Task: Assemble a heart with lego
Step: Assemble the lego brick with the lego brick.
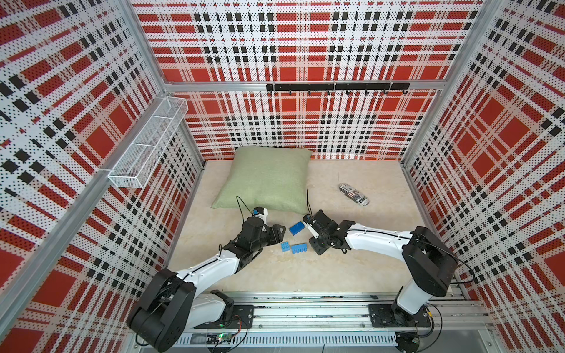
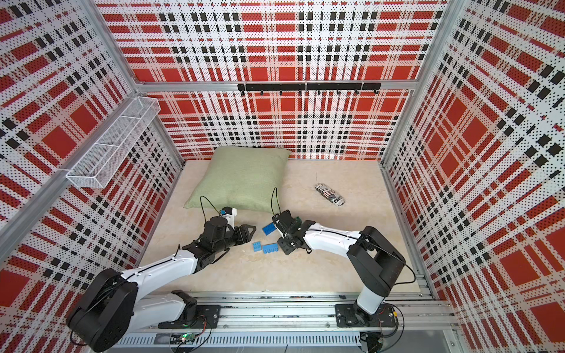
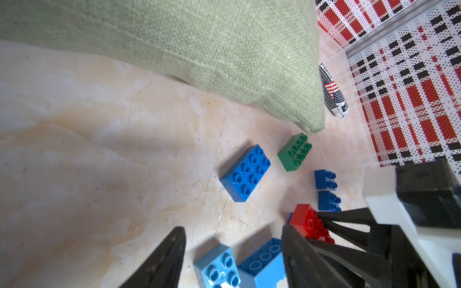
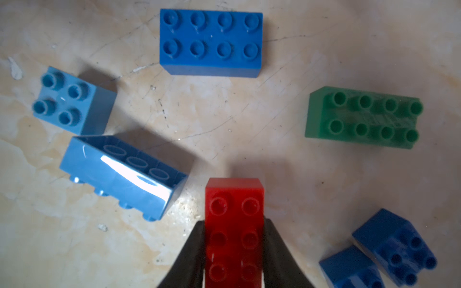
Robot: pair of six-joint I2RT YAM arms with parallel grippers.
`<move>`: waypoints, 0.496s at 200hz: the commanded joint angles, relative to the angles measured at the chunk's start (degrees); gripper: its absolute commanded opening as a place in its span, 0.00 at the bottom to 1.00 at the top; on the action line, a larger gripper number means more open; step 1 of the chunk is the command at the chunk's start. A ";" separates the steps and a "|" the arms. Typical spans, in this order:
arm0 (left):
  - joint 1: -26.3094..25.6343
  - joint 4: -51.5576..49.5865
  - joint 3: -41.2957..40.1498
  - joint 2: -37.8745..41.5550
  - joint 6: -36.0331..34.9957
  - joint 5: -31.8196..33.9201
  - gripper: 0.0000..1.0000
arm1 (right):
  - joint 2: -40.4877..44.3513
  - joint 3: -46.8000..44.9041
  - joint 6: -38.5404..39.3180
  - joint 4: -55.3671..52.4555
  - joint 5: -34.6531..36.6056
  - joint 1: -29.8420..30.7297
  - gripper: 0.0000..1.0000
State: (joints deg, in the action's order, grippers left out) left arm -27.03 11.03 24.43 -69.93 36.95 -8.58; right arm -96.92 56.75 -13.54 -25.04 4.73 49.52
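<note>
No joined bricks were seen: the red brick (image 4: pixel 234 199) was clamped in the right gripper (image 4: pixel 234 223), the left gripper (image 3: pixel 233 228) was found open, other lego (image 4: pixel 210 42) scattered just ahead.

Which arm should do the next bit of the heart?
Probably the right: the right gripper is shut on the red brick, close to the big blue brick. The left gripper is open and holds nothing.

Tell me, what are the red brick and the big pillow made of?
Red brick: probably hard plastic, smooth and glossy, with small glints on its moulded studs and crisp edges. Pillow: looks like woven cloth, matte and rough, and the coarse weave shows in the left wrist view. Its filling is hidden.
</note>
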 commanded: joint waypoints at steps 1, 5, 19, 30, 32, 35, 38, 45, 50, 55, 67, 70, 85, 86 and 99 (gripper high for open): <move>0.47 0.82 -0.45 -0.39 -0.48 0.01 0.66 | -6.53 -3.65 -2.72 -6.37 -2.39 0.95 0.30; 0.42 0.83 -0.38 -0.52 -0.47 0.05 0.66 | -6.73 -3.25 -2.72 -6.63 -1.95 0.93 0.30; 0.41 0.87 -0.21 -0.64 -0.31 0.04 0.66 | -6.55 -1.71 -2.41 -6.70 -1.48 0.87 0.31; 0.44 0.84 -0.12 -0.52 -0.30 -0.18 0.66 | -5.98 -0.79 -1.08 -7.08 -1.72 0.88 0.33; 0.45 0.84 -0.09 -0.46 -0.23 -0.27 0.66 | -5.86 -0.62 -1.01 -7.21 -1.63 0.90 0.33; 0.45 0.84 -0.07 -0.42 -0.21 -0.31 0.66 | -5.68 -0.43 -0.86 -7.44 -1.50 0.93 0.33; 0.40 0.79 0.00 -0.34 -0.29 -0.36 0.66 | -5.51 -0.23 -0.44 -7.66 -1.56 0.87 0.34; 0.40 0.60 -0.02 -0.17 -0.30 -0.39 0.66 | -5.02 -0.09 0.48 -8.26 -1.49 0.89 0.38; 0.42 0.58 -0.08 0.05 -0.30 -0.35 0.66 | -4.78 0.08 0.68 -8.77 -1.11 0.86 0.39; 0.40 0.45 -0.08 0.25 -0.30 -0.16 0.66 | -4.32 0.24 0.92 -9.35 -0.25 0.84 0.39; 0.46 0.18 -0.06 0.48 -0.39 0.14 0.67 | -3.45 0.77 1.40 -10.24 1.07 0.84 0.40; 0.48 0.17 -0.04 0.50 -0.39 0.22 0.67 | -3.18 0.89 1.49 -10.36 1.32 0.77 0.40; 0.44 0.37 0.14 0.43 -0.30 0.20 0.67 | -2.08 2.68 1.75 -10.22 1.04 0.58 0.46; 0.42 0.43 0.16 0.42 -0.26 0.17 0.67 | -2.02 2.85 1.76 -10.21 1.01 0.58 0.47; 0.48 0.58 0.44 0.24 -0.04 -0.10 0.67 | -1.28 4.98 1.75 -9.83 -0.32 0.58 0.50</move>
State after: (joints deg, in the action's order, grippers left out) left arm -27.03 11.07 24.43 -70.13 36.99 -8.62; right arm -99.31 58.39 -12.69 -32.36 5.17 49.87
